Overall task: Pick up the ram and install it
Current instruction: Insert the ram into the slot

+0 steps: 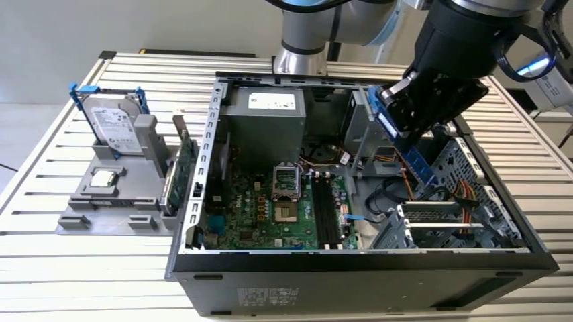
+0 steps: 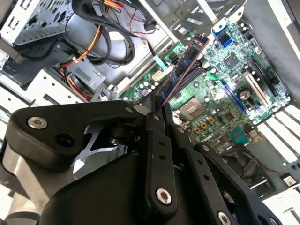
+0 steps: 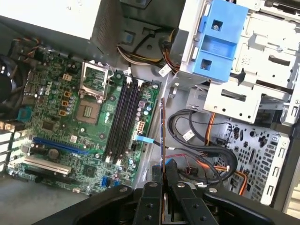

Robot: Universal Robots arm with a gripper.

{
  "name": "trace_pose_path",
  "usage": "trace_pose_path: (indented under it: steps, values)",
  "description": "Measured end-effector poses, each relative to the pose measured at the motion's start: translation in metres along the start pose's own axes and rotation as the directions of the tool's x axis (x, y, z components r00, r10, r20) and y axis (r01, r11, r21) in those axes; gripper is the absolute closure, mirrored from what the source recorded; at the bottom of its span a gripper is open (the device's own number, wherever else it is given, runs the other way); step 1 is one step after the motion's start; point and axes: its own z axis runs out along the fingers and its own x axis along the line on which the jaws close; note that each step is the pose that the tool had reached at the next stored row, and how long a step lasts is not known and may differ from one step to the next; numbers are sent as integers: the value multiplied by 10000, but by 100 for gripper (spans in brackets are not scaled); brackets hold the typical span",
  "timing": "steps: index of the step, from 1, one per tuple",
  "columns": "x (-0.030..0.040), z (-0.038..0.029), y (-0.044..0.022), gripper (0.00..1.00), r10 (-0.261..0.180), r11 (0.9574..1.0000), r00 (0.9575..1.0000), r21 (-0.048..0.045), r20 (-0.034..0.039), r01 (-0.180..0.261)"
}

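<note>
Gripper (image 1: 414, 121): clamped tight on the ram (image 1: 421, 164), nothing else held
Ram: aloft and tilted over the computer case (image 1: 358, 260), cable side, apart from the memory slots (image 3: 123, 119)
Risk: lowered skewed, it could jam or snag cables (image 3: 201, 152)
Views: first wrist view shows it edge-on beside the slots; exterior view shows its tilt

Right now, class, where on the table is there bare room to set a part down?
Bare table: the corner bordered by the grey stand and the case. Crowded: inside the case, cables beside the gripper holding the ram.
</note>
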Motion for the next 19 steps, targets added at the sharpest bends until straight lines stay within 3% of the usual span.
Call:
trace_pose_path:
  steps: [10,19]
  values:
    - [0,0,0,100,988,9951,9951,13,17,-988]
    - [0,1,0,100,1089,9940,9940,14,18,-1089]
